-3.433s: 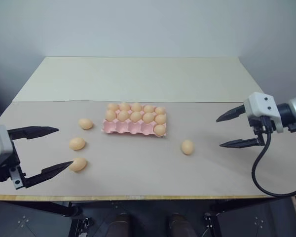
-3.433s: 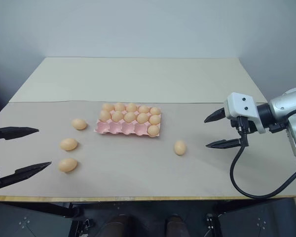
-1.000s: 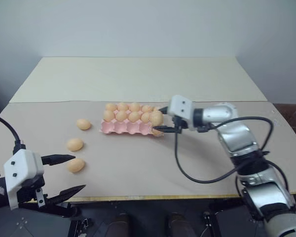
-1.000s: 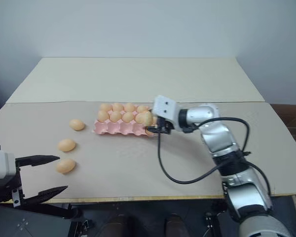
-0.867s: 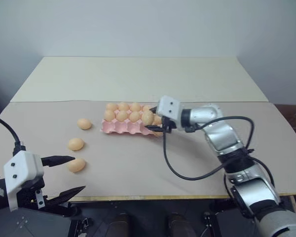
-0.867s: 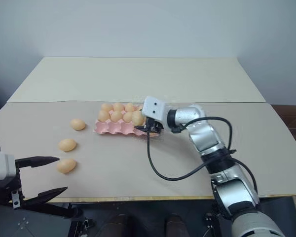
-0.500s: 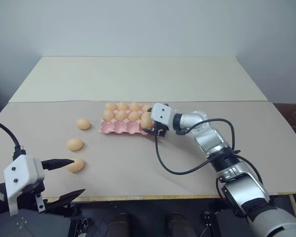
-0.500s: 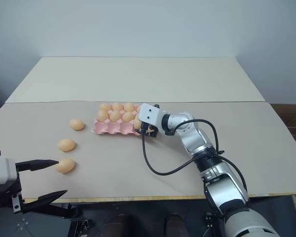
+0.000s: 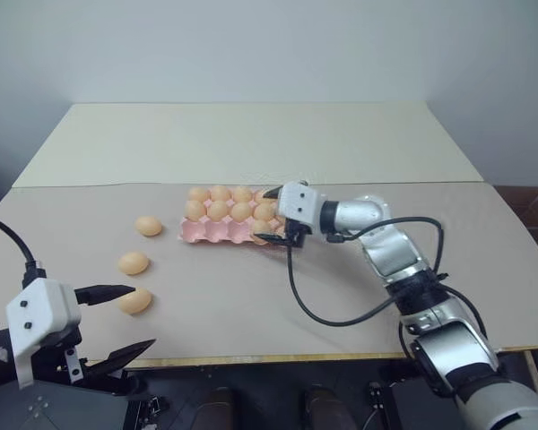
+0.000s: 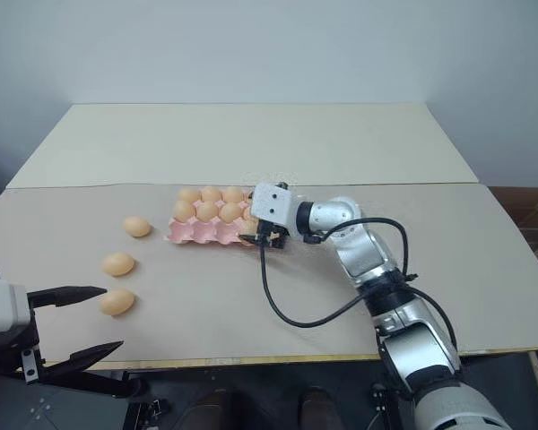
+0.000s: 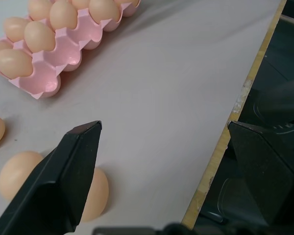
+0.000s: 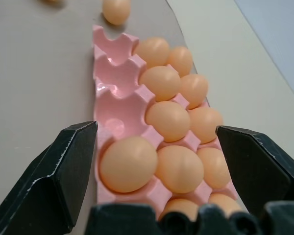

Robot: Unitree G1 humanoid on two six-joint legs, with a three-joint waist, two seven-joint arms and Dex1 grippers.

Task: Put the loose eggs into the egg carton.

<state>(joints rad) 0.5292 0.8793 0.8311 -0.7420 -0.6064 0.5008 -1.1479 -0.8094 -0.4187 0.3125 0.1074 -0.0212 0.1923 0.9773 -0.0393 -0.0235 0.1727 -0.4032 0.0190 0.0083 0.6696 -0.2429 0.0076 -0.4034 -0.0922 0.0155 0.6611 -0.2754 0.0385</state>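
Note:
The pink egg carton [image 9: 213, 233] lies mid-table, its two far rows full of eggs. My right gripper [image 9: 264, 215] is open at the carton's right end. Its fingers [image 12: 59, 181] straddle an egg [image 12: 128, 164] that rests in a near-row cup, touching neither finger. Three cups of the near row [image 12: 112, 73] are empty. Three loose eggs lie on the table to the left of the carton: one [image 9: 148, 226] nearest it, one [image 9: 133, 262] further forward and one [image 9: 135, 301] close to my left gripper [image 9: 142, 315], which hangs open by the front edge.
The table's front edge [image 11: 220, 147] runs just beside my left gripper. A paler sheet [image 9: 251, 143] covers the back half of the table. A black cable [image 9: 341, 318] loops from my right wrist over the table.
My right gripper carried an egg leftward over the carton's right end, then opened. That egg now sits in a near-row cup. My left gripper moved down.

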